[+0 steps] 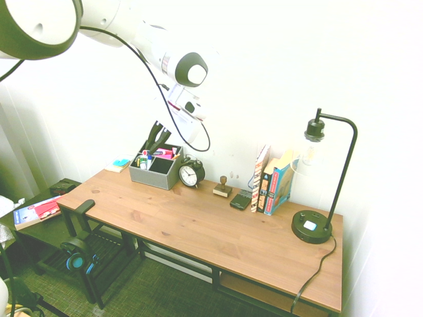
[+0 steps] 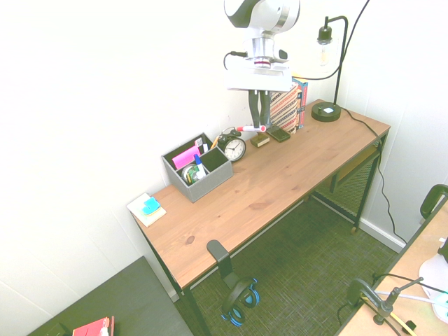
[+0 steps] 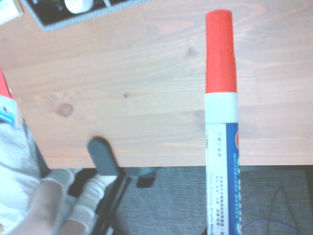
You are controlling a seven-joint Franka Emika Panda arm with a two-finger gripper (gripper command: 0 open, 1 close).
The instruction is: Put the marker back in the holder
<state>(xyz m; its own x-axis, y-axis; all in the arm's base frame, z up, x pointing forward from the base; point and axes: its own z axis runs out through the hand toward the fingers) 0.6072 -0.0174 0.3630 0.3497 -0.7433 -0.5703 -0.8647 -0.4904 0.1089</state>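
Marker (image 3: pixel 221 122) print readable only in wrist view.

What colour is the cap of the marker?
Red. The marker has a red cap on a white barrel, clearest in the wrist view.

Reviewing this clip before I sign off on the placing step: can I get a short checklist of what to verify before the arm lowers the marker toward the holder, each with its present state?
1. Marker held by the gripper: ok. It sits crosswise between the fingers, above the desk.
2. Marker lifted off the desk: ok. The wrist view shows the wood surface well below it.
3. Gripper above the holder: cannot tell. The first exterior view suggests it is; the second puts it nearer the alarm clock.
4. Marker upright for dropping in: not ok, it lies roughly level.
5. Free compartment in the holder: cannot tell. The nearer one looks dark and possibly free; others hold pens.
6. Cap on: ok, red cap in place.
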